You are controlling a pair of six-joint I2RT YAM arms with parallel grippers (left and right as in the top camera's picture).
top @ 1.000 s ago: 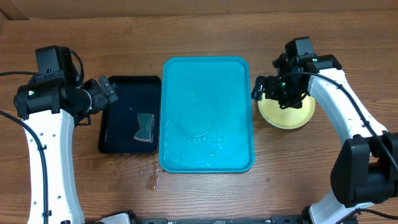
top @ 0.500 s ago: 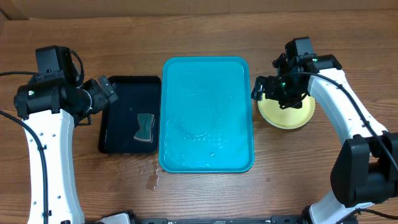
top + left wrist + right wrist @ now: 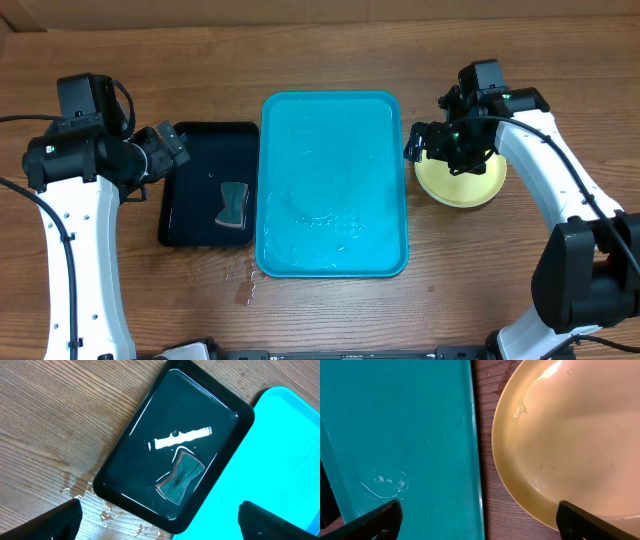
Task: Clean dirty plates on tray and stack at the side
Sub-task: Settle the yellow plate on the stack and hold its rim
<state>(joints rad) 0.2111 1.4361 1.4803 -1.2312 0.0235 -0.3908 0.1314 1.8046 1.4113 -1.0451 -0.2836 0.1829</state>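
Note:
The turquoise tray [image 3: 333, 185] lies mid-table, wet and bare of plates; it also shows in the right wrist view [image 3: 395, 435] and the left wrist view [image 3: 290, 460]. A yellow-green rimmed plate [image 3: 462, 183] sits on the table right of the tray, seen close in the right wrist view [image 3: 570, 435]. I cannot tell whether other plates lie under it. My right gripper [image 3: 447, 150] hovers over the plate's left edge, open and empty [image 3: 479, 522]. My left gripper [image 3: 165, 150] is open and empty [image 3: 160, 522] above the black tray's left side.
A smaller black tray [image 3: 208, 195] holding water and a dark sponge [image 3: 234, 204] lies left of the turquoise tray, also in the left wrist view [image 3: 182, 475]. Water drops [image 3: 243, 285] spot the wood by its near corner.

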